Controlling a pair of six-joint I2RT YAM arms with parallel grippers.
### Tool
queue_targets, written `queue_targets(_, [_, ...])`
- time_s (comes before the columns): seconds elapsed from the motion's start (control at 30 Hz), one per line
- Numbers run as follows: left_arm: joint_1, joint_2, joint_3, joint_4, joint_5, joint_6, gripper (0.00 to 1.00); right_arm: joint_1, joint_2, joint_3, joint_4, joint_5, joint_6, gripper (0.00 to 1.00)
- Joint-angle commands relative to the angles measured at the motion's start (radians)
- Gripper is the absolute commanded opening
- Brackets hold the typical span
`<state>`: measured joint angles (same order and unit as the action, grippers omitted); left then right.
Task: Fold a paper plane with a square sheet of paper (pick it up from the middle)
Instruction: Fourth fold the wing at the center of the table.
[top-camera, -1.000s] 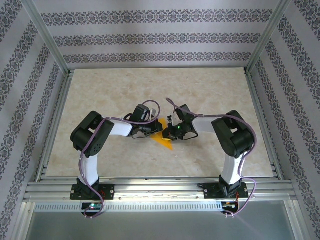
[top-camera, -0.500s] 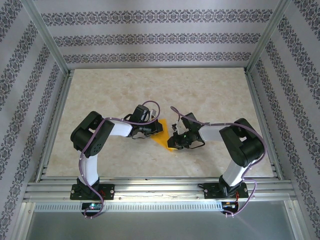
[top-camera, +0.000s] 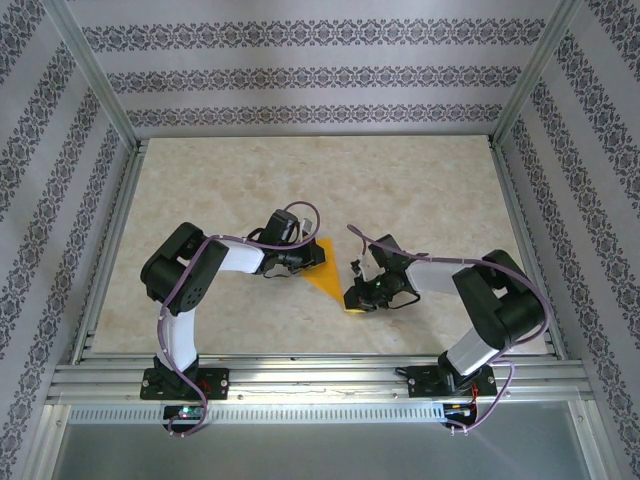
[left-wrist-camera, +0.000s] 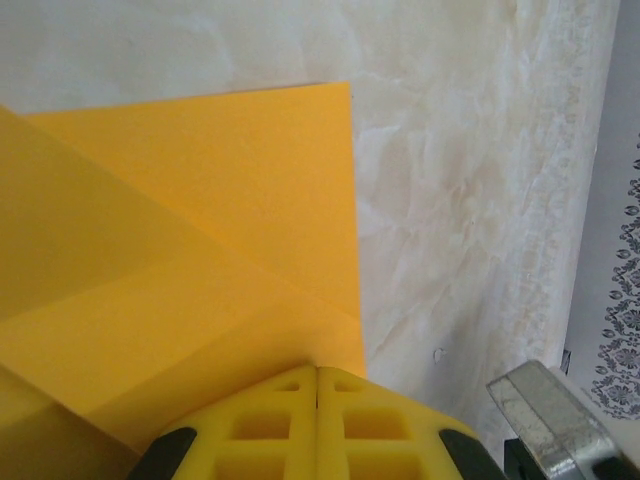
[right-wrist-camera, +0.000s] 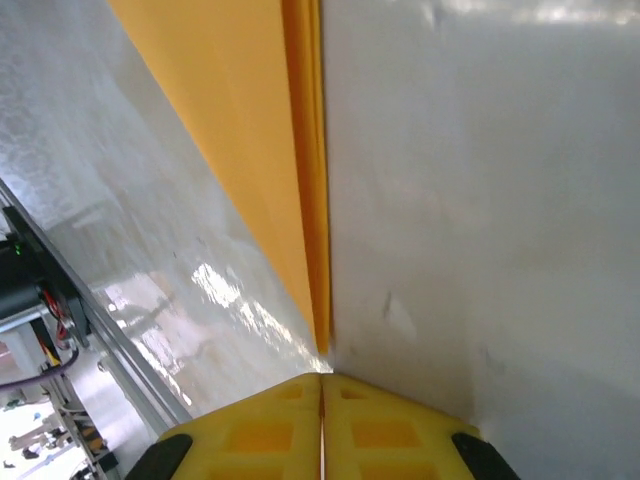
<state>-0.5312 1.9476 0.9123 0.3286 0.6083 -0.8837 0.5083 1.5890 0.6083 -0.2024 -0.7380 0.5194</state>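
Paper plane (top-camera: 326, 273) flat on bench (top-camera: 420, 190), wide end hidden under closed left pincer (left-wrist-camera: 318, 372); right pincer (right-wrist-camera: 322, 378) closed at its pointed tip, unclear whether either pinches paper

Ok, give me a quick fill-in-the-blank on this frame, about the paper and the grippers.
1. The folded paper lies on the ____.
2. Its pointed tip is at the right gripper; its wide end is at the ____.
3. Both grippers' jaws are ____.
Missing words: table; left gripper; shut.
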Motion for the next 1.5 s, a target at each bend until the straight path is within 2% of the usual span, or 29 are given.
queue_targets(0.0, [0.024,0.011,-0.042,-0.122,-0.075,0.011,0.02,0.012,-0.061,0.017,-0.112,0.045,-0.028,0.08])
queue_targets(0.17, [0.023,-0.001,-0.044,-0.122,-0.077,0.007,0.02,0.012,-0.075,0.093,-0.042,0.053,0.05,0.08])
queue_targets(0.4, [0.02,-0.003,-0.04,-0.115,-0.072,0.002,0.02,0.019,0.091,0.244,0.076,0.035,0.144,0.08])
queue_targets(0.53, [0.019,-0.003,-0.036,-0.114,-0.071,0.002,0.02,0.026,0.173,0.319,0.034,0.041,0.116,0.08])
queue_targets(0.63, [0.018,-0.012,-0.033,-0.116,-0.069,0.001,0.02,0.017,0.224,0.305,0.002,0.074,0.092,0.05])
queue_targets(0.93, [0.017,-0.068,-0.003,-0.107,-0.028,0.012,0.06,-0.003,0.235,0.181,0.006,0.1,0.057,0.02])
queue_targets(1.1, [0.012,-0.107,0.013,-0.155,0.037,0.058,0.06,-0.007,0.232,0.183,0.014,0.101,0.061,0.01])
queue_targets(1.2, [-0.005,-0.102,0.011,-0.159,0.082,0.054,0.05,-0.008,0.232,0.188,0.014,0.1,0.061,0.01])
queue_targets(1.47, [-0.024,-0.041,-0.006,-0.138,0.098,0.033,0.05,-0.01,0.233,0.183,0.015,0.104,0.064,0.01])
